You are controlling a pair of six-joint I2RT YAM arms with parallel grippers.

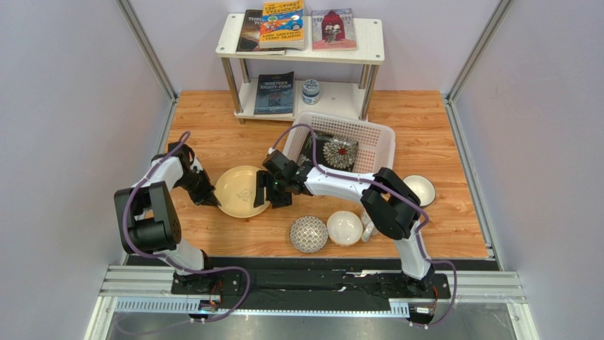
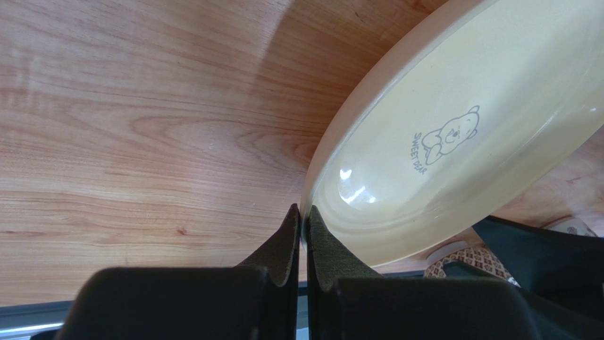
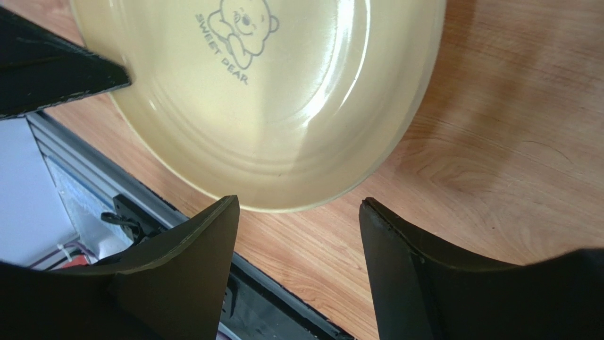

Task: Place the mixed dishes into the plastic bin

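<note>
We log a wooden table (image 1: 220,142). On it sit a yellow plate (image 1: 242,191) left of centre, a white basket (image 1: 374,145) behind, a patterned bowl (image 1: 308,234) just beside a white bowl (image 1: 345,227) in front, a pale bowl (image 1: 420,190) on the right, and a shelf unit (image 1: 368,35) at the far edge.

White-and-black arms (image 1: 340,185) with looping purple cables (image 1: 298,127)

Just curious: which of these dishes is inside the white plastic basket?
The black square floral plate, lying inside the white perforated plastic basket; the others, like the round yellow plate, are outside it.
</note>
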